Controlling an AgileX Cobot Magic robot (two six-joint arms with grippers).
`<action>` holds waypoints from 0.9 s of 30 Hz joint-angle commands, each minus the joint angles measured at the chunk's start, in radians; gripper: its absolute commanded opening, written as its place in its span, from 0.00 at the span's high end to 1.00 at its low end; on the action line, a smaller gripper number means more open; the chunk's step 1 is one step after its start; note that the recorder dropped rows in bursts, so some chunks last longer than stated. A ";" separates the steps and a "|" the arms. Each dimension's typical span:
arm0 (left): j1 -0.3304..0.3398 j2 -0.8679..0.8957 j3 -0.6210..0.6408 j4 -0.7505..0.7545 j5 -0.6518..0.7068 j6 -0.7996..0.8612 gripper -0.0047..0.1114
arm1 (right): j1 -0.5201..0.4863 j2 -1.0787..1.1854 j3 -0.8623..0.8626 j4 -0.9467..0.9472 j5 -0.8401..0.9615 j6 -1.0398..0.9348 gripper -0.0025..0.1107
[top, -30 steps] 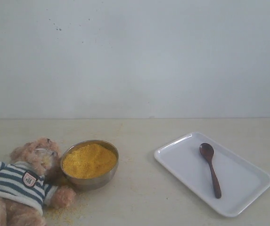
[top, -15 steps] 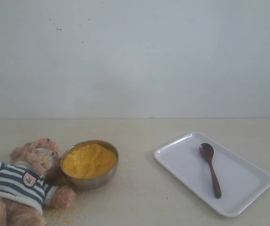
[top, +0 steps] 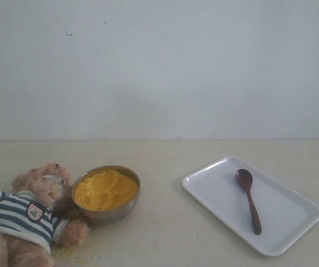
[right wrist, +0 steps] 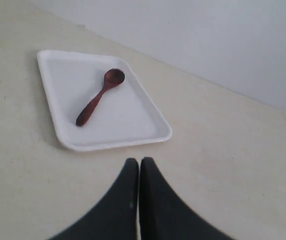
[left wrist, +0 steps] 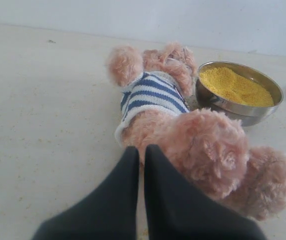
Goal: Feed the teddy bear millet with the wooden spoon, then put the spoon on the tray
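Nothing has shifted over the last second: every object lies where it lay in the earlier exterior pictures, and neither arm shows in that view. The teddy bear [top: 28, 214] lies on its back at the table's [top: 165, 233] near left corner, partly cut off by the picture's edge, its head just beside a steel bowl [top: 108, 214] heaped with the millet [top: 104, 189]. Loose grains [top: 75, 253] are scattered on the table by the bear's arm. Well to the right sits the tray [top: 220, 183], set at an angle, and the wooden spoon [top: 248, 203] lies flat inside it, away from the raised rim on every side. A broad bare stretch of table separates bowl and tray, and more runs back to the wall. In the left wrist view, the left gripper [left wrist: 142, 151] has its fingers pressed together on nothing, tips just beside the bear's furry lower body; contact cannot be told. The right gripper [right wrist: 139, 162] is likewise closed and empty, poised over bare table short of the tray's near rim.
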 commanded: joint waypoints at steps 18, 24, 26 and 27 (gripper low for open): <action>0.003 -0.004 0.000 0.004 -0.017 0.004 0.93 | -0.005 -0.005 -0.001 -0.339 0.022 0.510 0.98; 0.003 -0.004 0.000 0.004 -0.017 0.004 0.93 | -0.005 -0.005 -0.001 -0.338 0.024 0.512 0.98; 0.003 -0.004 0.000 0.004 -0.017 0.004 0.93 | -0.005 -0.005 -0.001 -0.338 0.024 0.512 0.98; 0.003 -0.004 0.000 0.004 -0.017 0.004 0.93 | -0.005 -0.005 -0.001 -0.338 0.024 0.512 0.98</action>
